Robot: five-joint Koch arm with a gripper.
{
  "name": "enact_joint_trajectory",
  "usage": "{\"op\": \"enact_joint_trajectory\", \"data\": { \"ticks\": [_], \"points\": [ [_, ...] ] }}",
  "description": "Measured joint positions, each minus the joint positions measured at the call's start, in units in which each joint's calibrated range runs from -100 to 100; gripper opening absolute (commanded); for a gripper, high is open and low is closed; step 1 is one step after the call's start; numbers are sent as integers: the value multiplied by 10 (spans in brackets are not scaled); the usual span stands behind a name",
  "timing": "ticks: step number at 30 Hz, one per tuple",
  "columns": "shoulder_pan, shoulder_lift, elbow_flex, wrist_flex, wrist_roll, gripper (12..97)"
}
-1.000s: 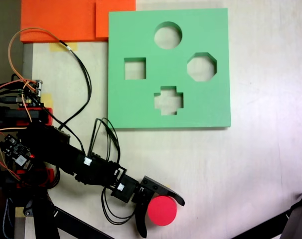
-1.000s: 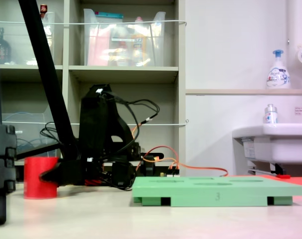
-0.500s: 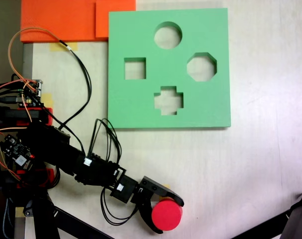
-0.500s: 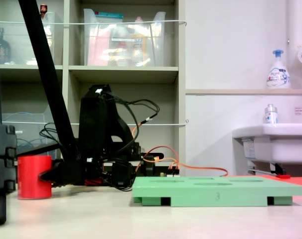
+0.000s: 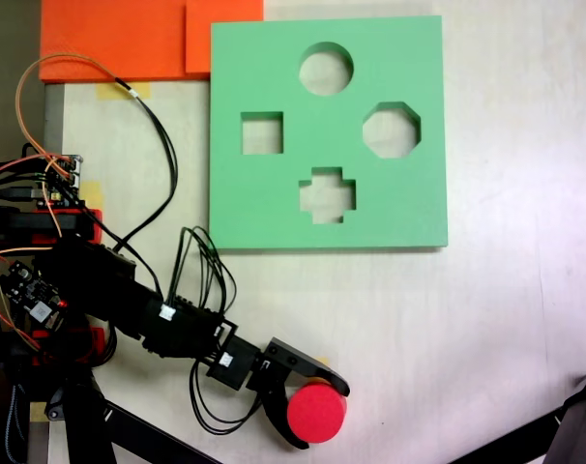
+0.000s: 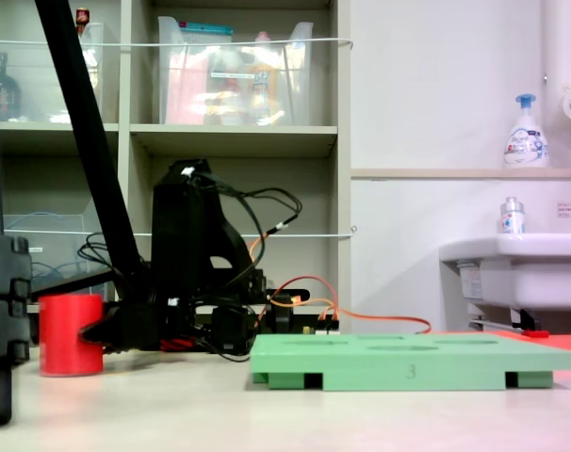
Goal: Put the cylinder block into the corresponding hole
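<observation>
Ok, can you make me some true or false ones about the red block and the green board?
1. The red block sits between the gripper's jaws. True.
2. The block is already in the round hole. False: it is on the table, off the green board.
3. The board has four holes. True.
4. The cross hole is nearest the orange foam. False: the square hole is nearer.
5. In the low side view the block lies on its side. False: it stands upright.
</observation>
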State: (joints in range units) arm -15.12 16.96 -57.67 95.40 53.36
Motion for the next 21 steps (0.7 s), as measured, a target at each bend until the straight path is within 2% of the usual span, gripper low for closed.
{"op": "enact_joint_trajectory", "data": {
  "ticks": [13,21],
  "points": [
    [15,-234,-122,-2,3,395],
    [47,-499,-212,-2,3,395]
  ]
}}
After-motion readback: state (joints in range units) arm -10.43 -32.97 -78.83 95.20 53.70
